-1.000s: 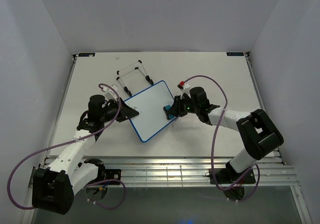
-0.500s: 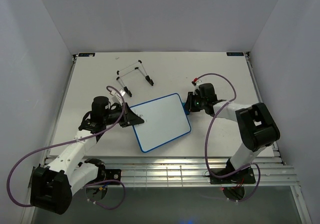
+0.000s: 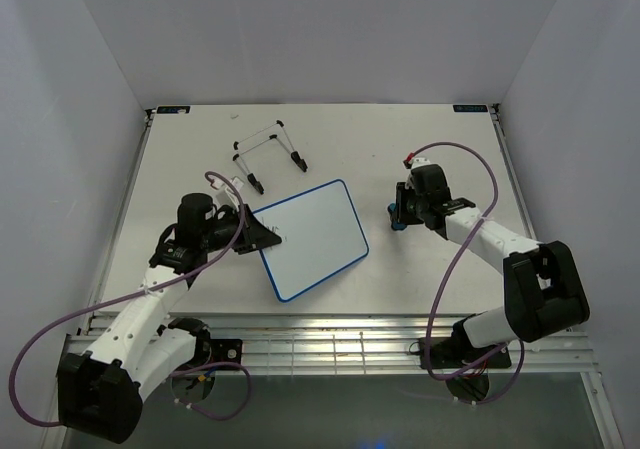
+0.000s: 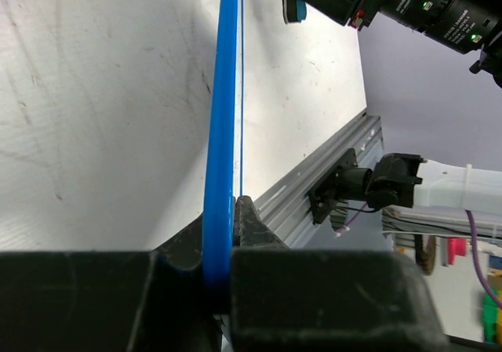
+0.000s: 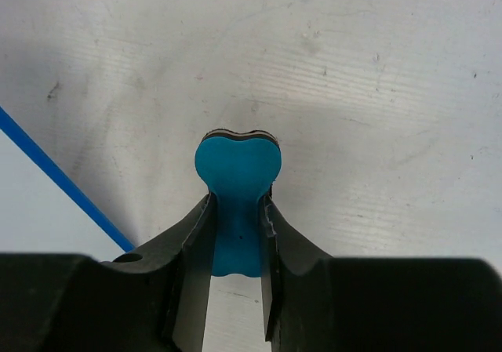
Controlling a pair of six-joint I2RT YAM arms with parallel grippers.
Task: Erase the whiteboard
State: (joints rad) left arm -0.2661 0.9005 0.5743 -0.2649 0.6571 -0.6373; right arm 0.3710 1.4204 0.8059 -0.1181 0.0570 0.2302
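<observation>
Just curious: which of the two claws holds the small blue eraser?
The right gripper, pinching the eraser by its waist beside the whiteboard; the left gripper instead clamps the whiteboard's edge.

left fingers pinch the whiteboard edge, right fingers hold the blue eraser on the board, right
No: the right fingers hold the eraser off the whiteboard, over the table beside it, as the right wrist view shows. The rest is right.

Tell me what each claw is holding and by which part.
Left claw pinches the whiteboard by its blue frame edge; right claw grips the blue eraser around its narrow waist.
</observation>
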